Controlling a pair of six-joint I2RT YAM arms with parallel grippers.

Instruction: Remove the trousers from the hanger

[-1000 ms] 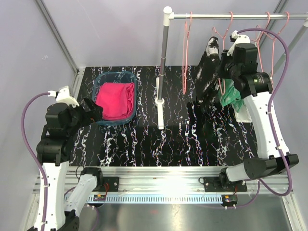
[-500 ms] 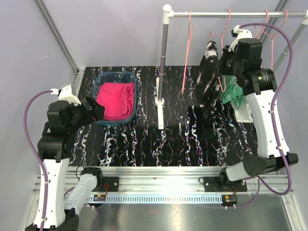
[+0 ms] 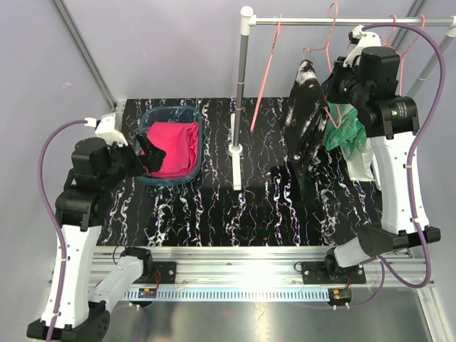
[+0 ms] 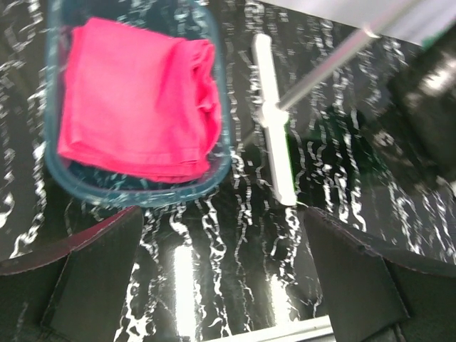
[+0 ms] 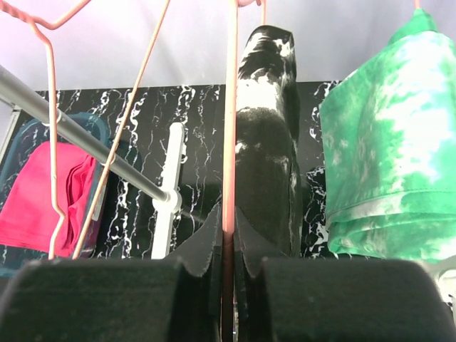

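- Pinching a thin pink wire hanger [image 5: 231, 107] with the right gripper [image 5: 229, 224], jaws closed right down onto the wire and taking in nothing else.
- Holding that pinch high up, just under the rail [image 3: 356, 22], over the far right part of the black marbled table [image 3: 214, 206].
- Draping the black speckled trousers [image 5: 267, 142] just behind the pinched wire in the right wrist view, folded long and narrow and reaching down toward the table top.
- Not showing clearly whether the pinched wire is touching that black cloth.
- Hanging the green-and-white trousers [image 5: 385, 157] to the right of the black pair, near it but apart from the fingers.
- Resting the magenta trousers [image 4: 135, 107], folded flat, inside the teal basket [image 4: 224, 142] at the far left of the table, well apart from the rail and off any hanger.
- Hovering the left gripper [image 4: 221, 278] at the near left side of that basket, jaws spread as wide as they go and gripping nothing.
- Dangling an empty pink hanger [image 3: 265, 78], tilted, from the rail between the stand pole [image 3: 242, 92] and the black pair.
- Standing that pole upright mid-table on a white foot, carrying the rail's left end.
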